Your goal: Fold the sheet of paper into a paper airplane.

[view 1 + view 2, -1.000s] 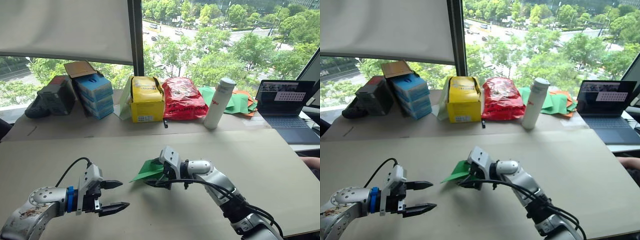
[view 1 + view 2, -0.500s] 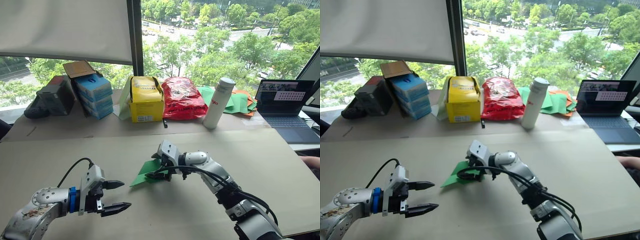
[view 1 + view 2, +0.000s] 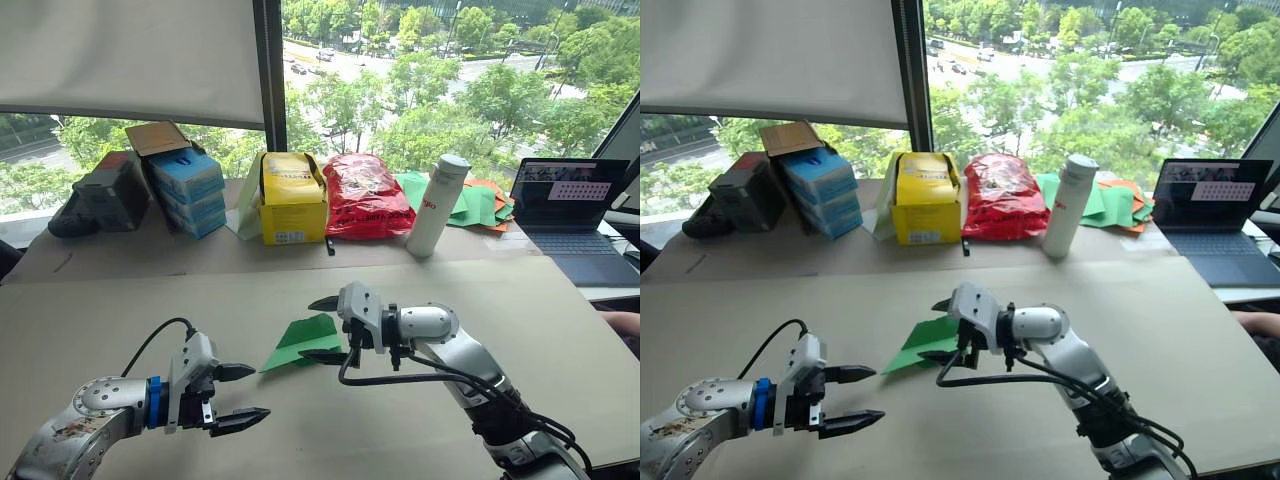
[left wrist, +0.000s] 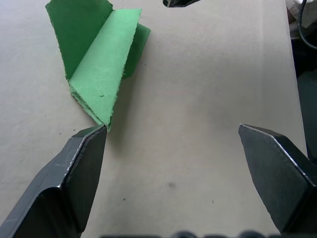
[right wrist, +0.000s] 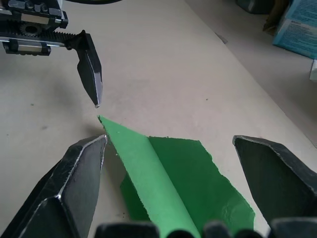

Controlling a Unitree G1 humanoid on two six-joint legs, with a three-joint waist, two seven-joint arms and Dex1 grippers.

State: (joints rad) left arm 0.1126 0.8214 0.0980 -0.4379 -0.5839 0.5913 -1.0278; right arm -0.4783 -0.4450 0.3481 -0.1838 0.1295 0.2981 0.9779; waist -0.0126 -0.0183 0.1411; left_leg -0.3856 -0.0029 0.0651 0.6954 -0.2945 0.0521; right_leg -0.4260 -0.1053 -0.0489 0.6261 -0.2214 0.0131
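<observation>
Bare table (image 3: 120,320) around paper airplane (image 3: 300,342); clutter at far edge.

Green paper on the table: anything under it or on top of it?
The paper lies on the bare table, its top flap partly lifted; nothing rests on it. The right gripper stands open at its edge. The table under the folds is clear.

Head stereo pair looked down over the table (image 3: 120,310); both wrist cameras closely shared the sheet of paper (image 4: 101,69).
</observation>
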